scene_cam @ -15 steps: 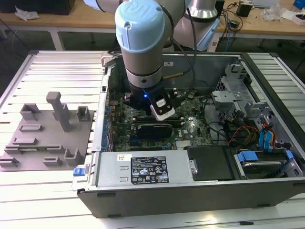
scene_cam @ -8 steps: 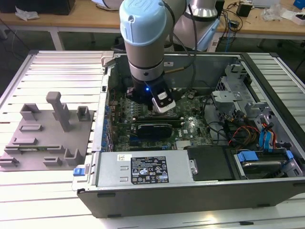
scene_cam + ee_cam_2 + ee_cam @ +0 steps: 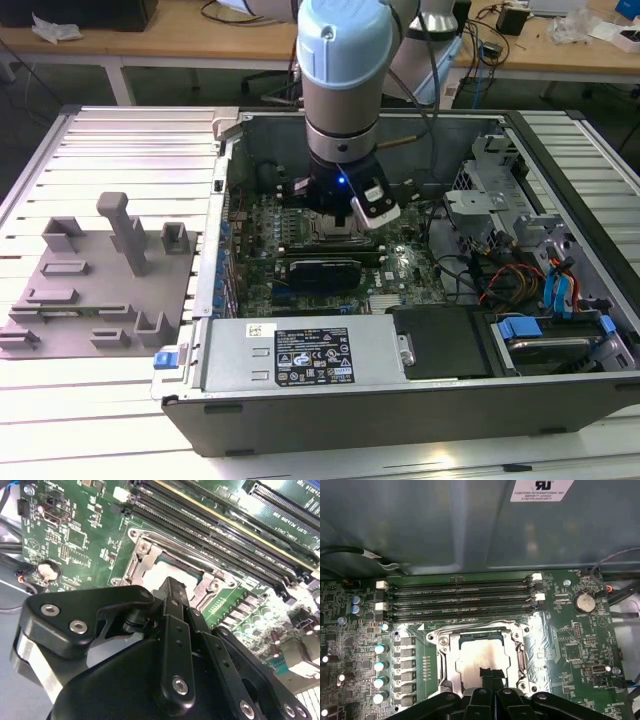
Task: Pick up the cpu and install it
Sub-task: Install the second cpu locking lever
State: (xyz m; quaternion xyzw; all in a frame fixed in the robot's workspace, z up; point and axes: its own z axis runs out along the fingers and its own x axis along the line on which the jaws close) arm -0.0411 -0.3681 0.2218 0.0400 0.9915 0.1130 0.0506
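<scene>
The cpu [image 3: 482,652], a flat square chip with a silver-white top, lies level inside the metal-framed socket [image 3: 443,656] on the green motherboard. My gripper [image 3: 490,673] comes straight down over it. The black fingers are shut together, and their tips rest on the cpu's top at the edge nearest the wrist. In the second wrist view the gripper [image 3: 172,583] meets the cpu [image 3: 167,571] within the socket frame [image 3: 137,555]. In the exterior view the gripper [image 3: 345,226] hangs low inside the open computer case, over the socket [image 3: 325,237].
Black memory slots [image 3: 460,600] run beside the socket, and capacitors [image 3: 380,665] line its other side. The case wall [image 3: 470,525] rises behind. A power supply [image 3: 300,355], cables [image 3: 500,275] and drive bays [image 3: 560,330] crowd the case. Grey fixture blocks [image 3: 110,270] stand at the exterior view's left.
</scene>
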